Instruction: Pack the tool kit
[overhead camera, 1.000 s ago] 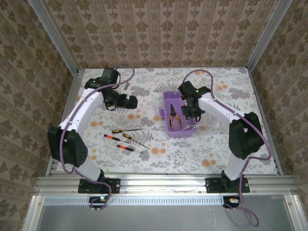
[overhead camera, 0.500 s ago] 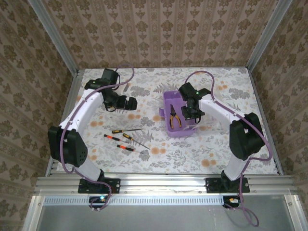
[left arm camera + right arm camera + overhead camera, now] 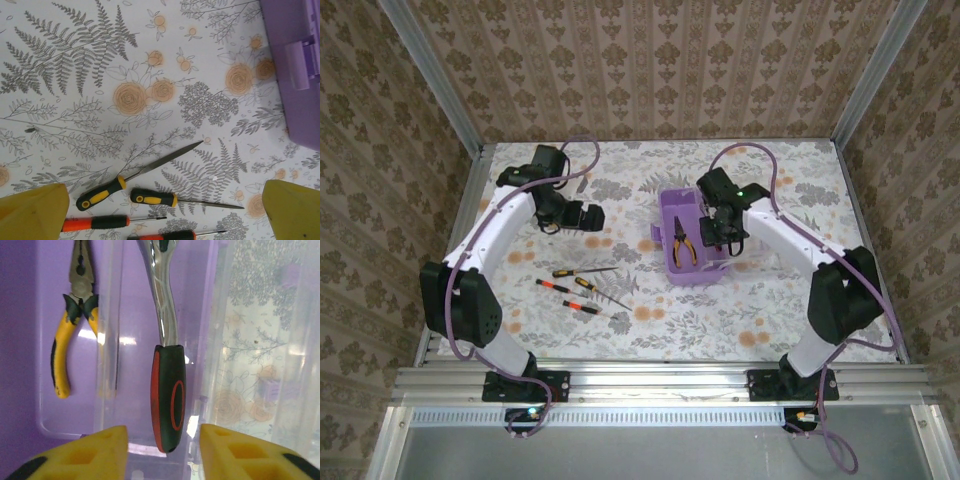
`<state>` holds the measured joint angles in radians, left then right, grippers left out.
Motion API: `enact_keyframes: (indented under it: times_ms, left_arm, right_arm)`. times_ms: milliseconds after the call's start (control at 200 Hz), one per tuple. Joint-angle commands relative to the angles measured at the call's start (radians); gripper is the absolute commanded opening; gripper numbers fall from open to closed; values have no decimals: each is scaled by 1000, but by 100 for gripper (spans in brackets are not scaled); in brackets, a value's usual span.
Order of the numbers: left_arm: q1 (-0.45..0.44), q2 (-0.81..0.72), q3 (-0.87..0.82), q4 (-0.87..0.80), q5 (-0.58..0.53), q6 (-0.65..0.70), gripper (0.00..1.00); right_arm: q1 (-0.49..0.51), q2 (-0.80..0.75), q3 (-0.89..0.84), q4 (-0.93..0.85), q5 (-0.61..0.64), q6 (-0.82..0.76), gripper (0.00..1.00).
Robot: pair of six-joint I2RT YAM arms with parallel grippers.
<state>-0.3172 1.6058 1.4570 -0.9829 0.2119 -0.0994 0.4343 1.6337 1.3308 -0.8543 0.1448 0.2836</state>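
Note:
The purple tool kit box (image 3: 666,206) stands open at mid-table, its clear lid (image 3: 250,340) folded out to the right. Yellow-handled pliers (image 3: 75,315) lie inside it. To their right lies a chrome wrench with a black-and-red handle (image 3: 169,395). My right gripper (image 3: 162,450) hovers open over that handle, with a gap on either side of it. Several screwdrivers lie loose on the cloth: two black-yellow ones (image 3: 100,192) (image 3: 152,198) and two orange-black ones (image 3: 95,222). Above them my left gripper (image 3: 164,210) stands wide open and holds nothing.
The table carries a floral cloth (image 3: 790,290). Patterned walls and metal frame posts (image 3: 860,75) close in the sides and back. The box's purple latch side (image 3: 295,75) is at the upper right of the left wrist view.
My right gripper's jaws have spread apart and let go of the wrench handle. The right arm's elbow shifted slightly to the right. The left arm has not moved.

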Motion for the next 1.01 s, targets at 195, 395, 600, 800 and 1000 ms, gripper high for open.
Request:
enact_keyframes:
  times_ms: [195, 395, 600, 800, 1000]
  left_arm:
    - [-13, 59, 5, -143, -174, 119, 100]
    - [-100, 179, -9, -242, -423, 174, 100]
    - [-96, 187, -115, -249, -534, 149, 92]
    - [-73, 157, -188, -222, -535, 150, 81]
    - [-31, 226, -207, -188, -575, 153, 73]
  right_arm:
    - [4, -189, 73, -82, -72, -73, 100]
    - [0, -262, 125, -127, -68, -108, 100]
    - [-10, -252, 132, -122, -89, -126, 100]
    - [-16, -214, 139, -107, -114, -135, 100]
    - [-16, -204, 146, -100, -123, -135, 100]
